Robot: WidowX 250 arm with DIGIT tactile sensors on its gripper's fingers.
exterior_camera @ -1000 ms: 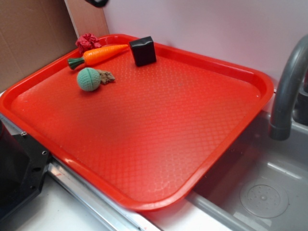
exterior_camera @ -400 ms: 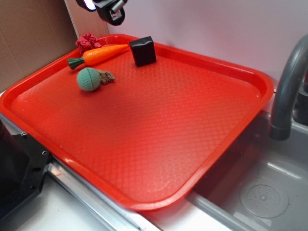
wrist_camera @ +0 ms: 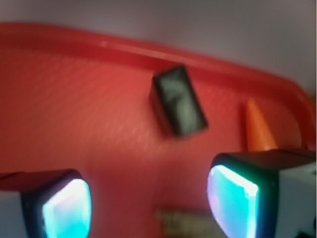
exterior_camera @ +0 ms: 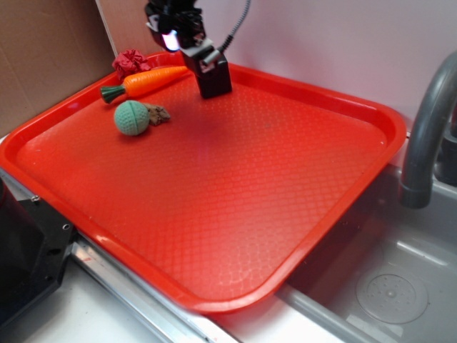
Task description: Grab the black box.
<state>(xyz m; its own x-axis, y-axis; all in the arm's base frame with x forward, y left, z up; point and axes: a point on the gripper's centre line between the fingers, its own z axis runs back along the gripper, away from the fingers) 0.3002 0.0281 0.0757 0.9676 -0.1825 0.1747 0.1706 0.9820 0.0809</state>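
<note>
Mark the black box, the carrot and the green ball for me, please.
black box [wrist_camera: 178,101]: wrist view, on its glossy top face.
carrot [exterior_camera: 153,79]: exterior view, on the orange body.
green ball [exterior_camera: 131,117]: exterior view, on the middle of the knitted surface.

I see a red tray [exterior_camera: 300,207] with a textured floor and raised rim, sitting across the counter edge beside the sink. All its contents are at the far left corner. Black box [exterior_camera: 214,78] sits on the tray floor near the far rim. Toy carrot [exterior_camera: 146,81] lies left of it, tip toward the box. Green knitted ball [exterior_camera: 131,117] rests nearer me, small brown scrap [exterior_camera: 158,113] touching its right side. Red crumpled item [exterior_camera: 130,61] is at the rim behind the carrot.
</note>
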